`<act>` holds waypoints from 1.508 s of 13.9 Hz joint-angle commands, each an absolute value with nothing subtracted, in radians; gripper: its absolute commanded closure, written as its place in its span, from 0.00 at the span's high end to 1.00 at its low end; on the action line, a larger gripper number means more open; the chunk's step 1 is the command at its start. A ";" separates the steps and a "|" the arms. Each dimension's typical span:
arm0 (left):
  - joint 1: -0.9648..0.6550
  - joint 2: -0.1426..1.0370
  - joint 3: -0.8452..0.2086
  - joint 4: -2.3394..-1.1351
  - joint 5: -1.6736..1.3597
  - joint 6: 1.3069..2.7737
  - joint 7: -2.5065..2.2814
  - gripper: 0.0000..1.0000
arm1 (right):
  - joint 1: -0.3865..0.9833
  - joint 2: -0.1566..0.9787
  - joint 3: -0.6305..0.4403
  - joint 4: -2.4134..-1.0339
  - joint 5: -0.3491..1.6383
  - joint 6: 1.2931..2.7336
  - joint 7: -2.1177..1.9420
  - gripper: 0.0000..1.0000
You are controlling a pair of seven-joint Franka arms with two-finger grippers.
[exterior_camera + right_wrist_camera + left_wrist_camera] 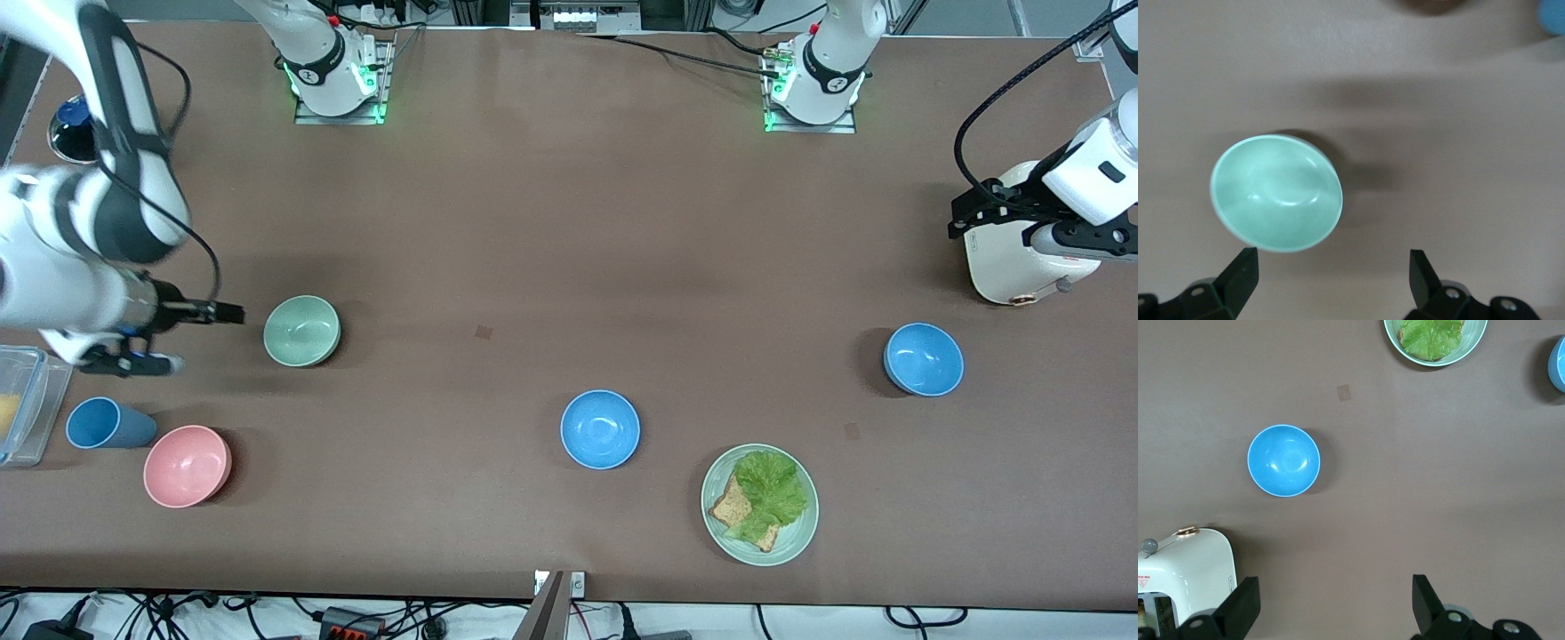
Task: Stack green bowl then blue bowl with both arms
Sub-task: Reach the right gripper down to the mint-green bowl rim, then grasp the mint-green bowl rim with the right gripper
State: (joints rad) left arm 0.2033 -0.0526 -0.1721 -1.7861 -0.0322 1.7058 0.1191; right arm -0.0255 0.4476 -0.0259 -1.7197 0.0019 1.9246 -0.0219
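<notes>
Toward the right arm's end of the counter [533, 222], the green bowl [301, 331] sat upright and empty, just beside the right pincer [191, 336], whose fingers stood wide and held nothing.

One blue bowl [924, 359] rested toward the left arm's end, nearer the front camera than a white toaster [1009, 258]; the left pincer [978, 213] hung over that toaster, its fingers spread wide and empty. Its twin blue bowl [600, 429] lay around the middle of the counter, nearer the front camera, with a green plate [759, 505] of lettuce and bread beside it. A pink bowl [187, 466] and a blue cup [107, 423] stood side by side, nearer the camera than the green bowl, next to a clear container [22, 404] at the counter's edge.
</notes>
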 commanded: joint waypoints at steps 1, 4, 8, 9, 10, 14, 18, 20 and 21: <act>0.201 -0.035 -0.170 -1.752 -0.035 1.681 0.115 1.00 | -0.028 0.511 -0.014 -1.726 -0.011 1.983 -0.037 1.00; 0.201 -0.034 -0.170 -1.752 -0.035 1.681 0.117 1.00 | -0.017 0.569 -0.012 -1.727 -0.009 2.011 -0.037 1.00; 0.201 -0.032 -0.170 -1.752 -0.035 1.681 0.117 1.00 | -0.017 0.606 -0.012 -1.730 -0.003 2.014 -0.037 0.81; 0.201 -0.032 -0.170 -1.752 -0.035 1.681 0.117 1.00 | -0.017 0.610 -0.012 -1.730 -0.003 2.016 -0.037 0.72; 0.201 -0.032 -0.170 -1.752 -0.034 1.681 0.117 1.00 | -0.015 0.617 -0.011 -1.730 -0.002 2.016 -0.037 0.62; 0.202 -0.032 -0.170 -1.752 -0.035 1.681 0.117 1.00 | -0.012 0.618 -0.011 -1.726 -0.002 2.002 -0.070 0.00; 0.202 -0.032 -0.169 -1.752 -0.035 1.681 0.117 1.00 | 0.017 0.614 -0.011 -1.720 -0.002 1.999 -0.092 0.00; 0.202 -0.032 -0.169 -1.752 -0.035 1.683 0.117 1.00 | 0.041 0.601 0.008 -1.718 0.000 1.987 -0.126 0.00; 0.202 -0.032 -0.169 -1.752 -0.035 1.683 0.115 1.00 | 0.051 0.597 0.033 -1.700 0.000 1.965 -0.126 0.00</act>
State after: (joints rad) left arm 0.2035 -0.0466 -0.1716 -1.7853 -0.0322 1.7053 0.1191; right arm 0.0249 0.6097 -0.0002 -1.7137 0.0017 1.9941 -0.1052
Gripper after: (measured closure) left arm 0.000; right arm 0.952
